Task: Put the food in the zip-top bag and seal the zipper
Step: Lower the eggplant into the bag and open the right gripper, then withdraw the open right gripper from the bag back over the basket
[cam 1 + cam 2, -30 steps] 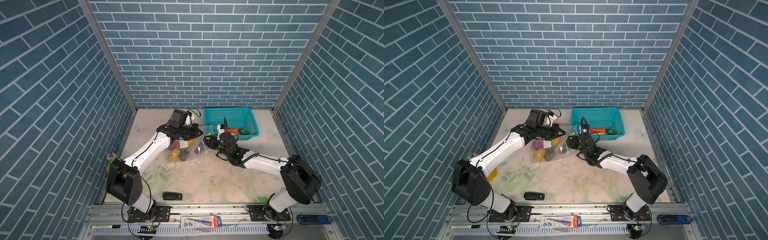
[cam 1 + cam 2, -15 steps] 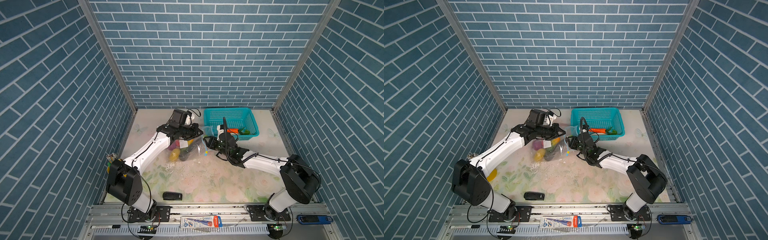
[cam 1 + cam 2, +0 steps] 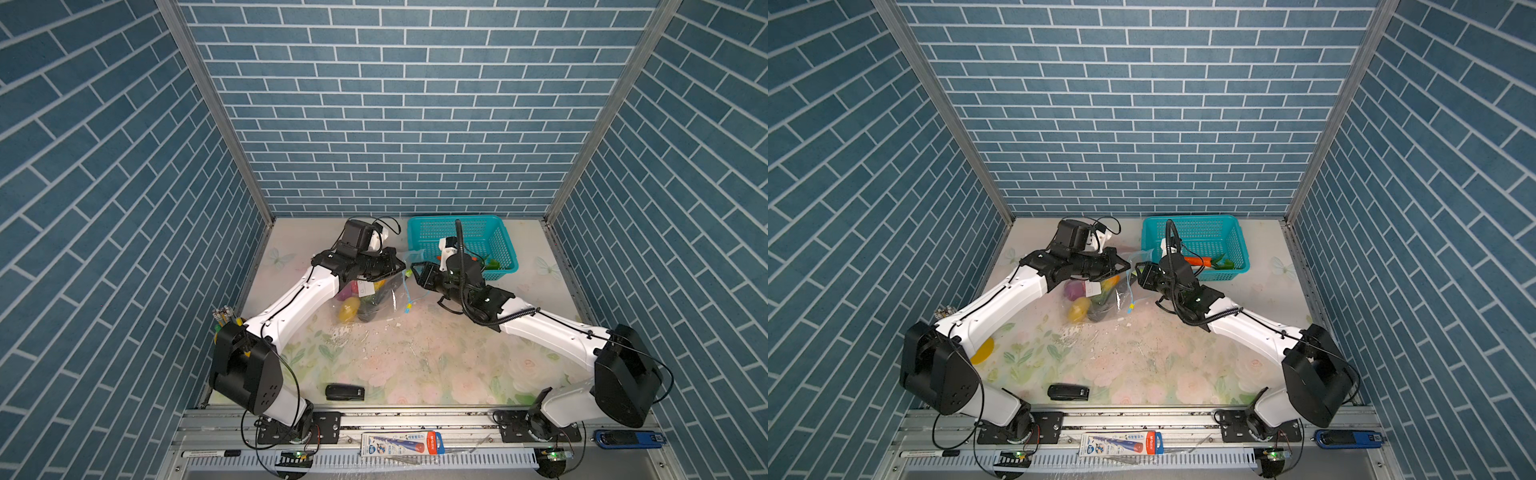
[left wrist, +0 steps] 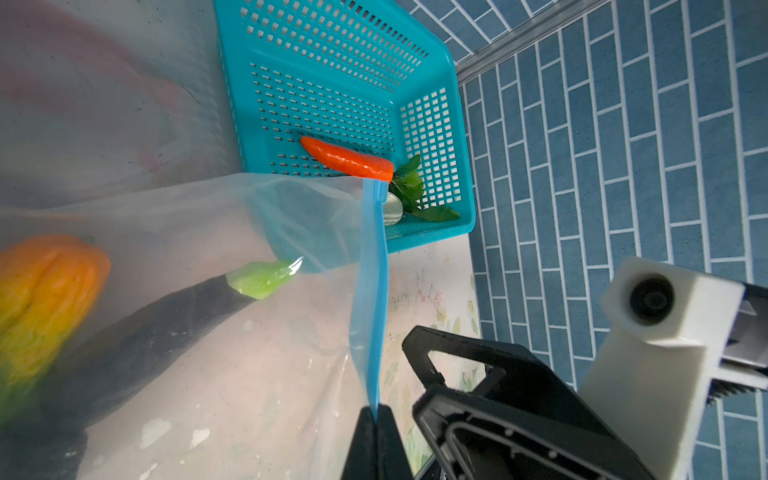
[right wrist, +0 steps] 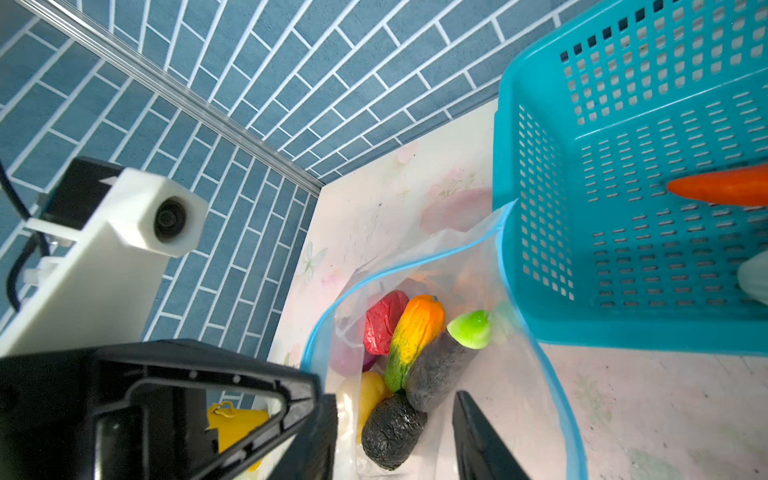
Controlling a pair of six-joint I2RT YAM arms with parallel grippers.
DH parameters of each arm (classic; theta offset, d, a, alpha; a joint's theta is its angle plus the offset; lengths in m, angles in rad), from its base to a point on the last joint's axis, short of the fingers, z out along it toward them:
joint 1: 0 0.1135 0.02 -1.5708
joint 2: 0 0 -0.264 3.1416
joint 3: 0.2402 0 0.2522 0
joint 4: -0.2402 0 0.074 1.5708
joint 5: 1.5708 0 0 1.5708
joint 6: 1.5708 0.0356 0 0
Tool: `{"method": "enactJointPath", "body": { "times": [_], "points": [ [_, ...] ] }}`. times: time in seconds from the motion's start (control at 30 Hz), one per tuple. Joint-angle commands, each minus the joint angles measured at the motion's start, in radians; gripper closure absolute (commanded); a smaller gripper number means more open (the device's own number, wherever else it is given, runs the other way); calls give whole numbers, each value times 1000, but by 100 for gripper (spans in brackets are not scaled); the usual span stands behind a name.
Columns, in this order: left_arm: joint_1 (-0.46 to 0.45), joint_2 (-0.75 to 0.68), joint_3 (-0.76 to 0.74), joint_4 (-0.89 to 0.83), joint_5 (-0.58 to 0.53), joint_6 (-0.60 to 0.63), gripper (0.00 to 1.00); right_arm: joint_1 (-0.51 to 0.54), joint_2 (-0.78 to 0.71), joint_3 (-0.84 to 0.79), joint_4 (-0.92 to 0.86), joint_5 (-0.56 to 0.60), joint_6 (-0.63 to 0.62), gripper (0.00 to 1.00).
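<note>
— Where the two arms meet in both top views, what stands there?

— The zip-top bag point(image 3: 376, 297), hanging from its upper edge with its bottom on the flowered table point(image 3: 415, 357), just beside the teal basket point(image 3: 510, 259), with coloured food inside. The left gripper point(image 3: 400, 266) is at that edge, and the right gripper point(image 3: 417, 272) faces it closely. A carrot point(image 3: 1196, 260) and a leafy green piece point(image 3: 1223, 263) lie in the basket.

— And the left wrist view?

— The left gripper point(image 4: 376, 436) is pinched tight on the light-blue zipper point(image 4: 371, 291), which runs straight toward the basket point(image 4: 465, 216). Through the plastic show an orange-yellow piece point(image 4: 45, 282) and a dark eggplant point(image 4: 158, 332) with a green cap.

— The right wrist view?

— The right gripper point(image 5: 395, 399) holds its jaws partly apart over the bag's open mouth, clasping nothing I can see. Inside lie a red piece point(image 5: 384, 324), the orange-yellow piece, the eggplant, a black lumpy piece point(image 5: 392, 432) and a yellow piece point(image 5: 370, 395).
</note>
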Motion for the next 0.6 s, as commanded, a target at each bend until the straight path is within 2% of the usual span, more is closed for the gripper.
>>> {"method": "enactJointPath", "body": {
  "times": [0.0, 0.2, 0.33, 0.43, 0.57],
  "points": [
    [6, -37, -8, 3, -4, 9, 100, -13, -40, 47, -126, 39, -75, 54],
    [6, -55, -16, -1, -3, 12, 100, -115, -102, 138, -375, 10, -271, 54],
    [6, -62, -14, 2, 0, 9, 100, -236, -72, 242, -530, -111, -439, 54],
    [4, -66, -15, 6, 3, 6, 100, -293, -35, 320, -615, -107, -570, 52],
    [4, -66, -13, 1, 4, 7, 100, -389, 32, 402, -662, -128, -531, 49]
  ]
}}
